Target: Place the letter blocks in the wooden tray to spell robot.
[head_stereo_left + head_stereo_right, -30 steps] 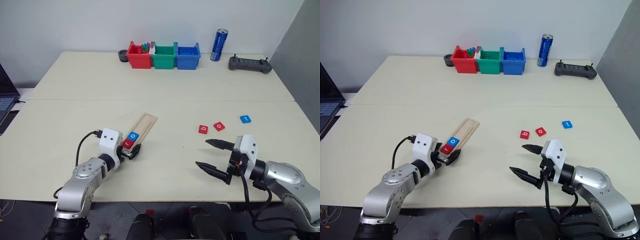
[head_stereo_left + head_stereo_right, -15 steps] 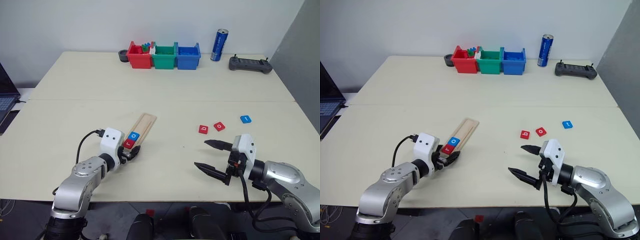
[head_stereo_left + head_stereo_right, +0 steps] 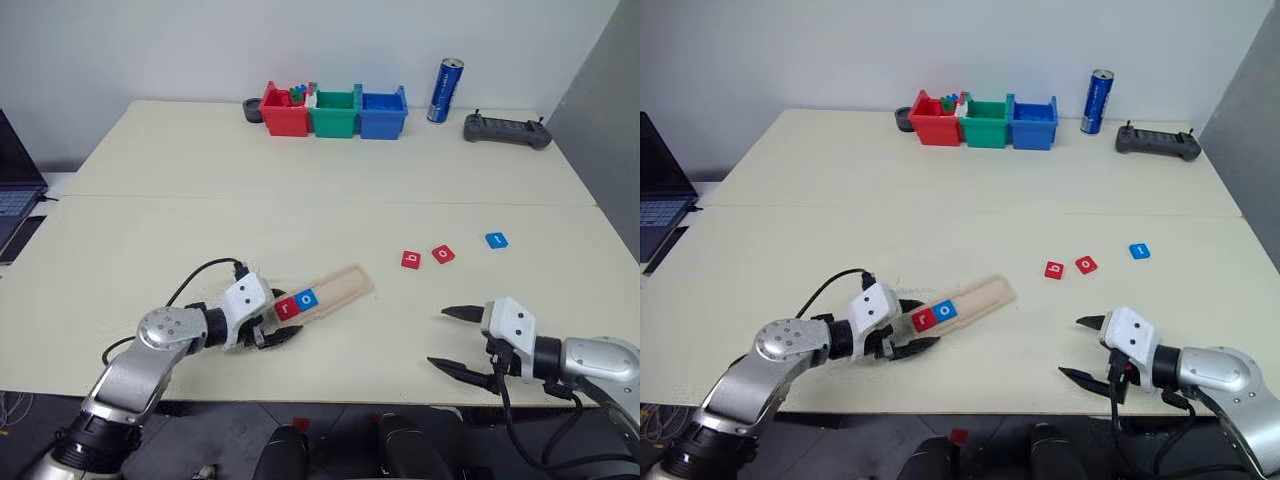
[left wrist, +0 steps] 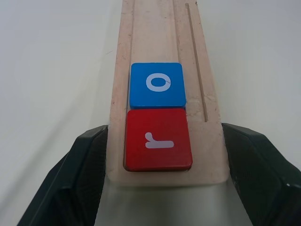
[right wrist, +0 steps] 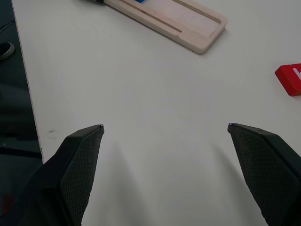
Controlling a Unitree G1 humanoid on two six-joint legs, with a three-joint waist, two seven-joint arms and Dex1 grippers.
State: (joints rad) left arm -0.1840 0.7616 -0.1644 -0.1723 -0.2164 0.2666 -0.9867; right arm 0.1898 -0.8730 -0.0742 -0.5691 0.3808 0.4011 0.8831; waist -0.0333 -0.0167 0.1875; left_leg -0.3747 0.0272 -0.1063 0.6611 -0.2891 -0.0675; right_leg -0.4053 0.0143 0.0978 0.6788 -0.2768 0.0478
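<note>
Clearly lettered, red "r" block (image 4: 157, 140), blue "o" block (image 4: 156, 84), wooden tray (image 4: 161, 28)

Silver-grey rounded arm shells, white wrist blocks, looping black cables — each claw (image 3: 268, 328) has two tapered black fingers (image 5: 80, 155).

Left gripper (image 3: 908, 340) clamps wooden tray (image 3: 975, 300) end

Open tabletop (image 3: 330, 200): wide bare band across the middle, passable from either side. Near left: wooden tray (image 3: 322, 297) lying aslant, its near end clamped by the left gripper (image 3: 268, 322). Right of centre: three loose letter blocks (image 3: 442, 254), narrow gaps between. Far edge: plastic bins (image 3: 334, 111), can (image 3: 441, 90), controller (image 3: 506, 129). Far left: laptop (image 3: 15, 190).
</note>
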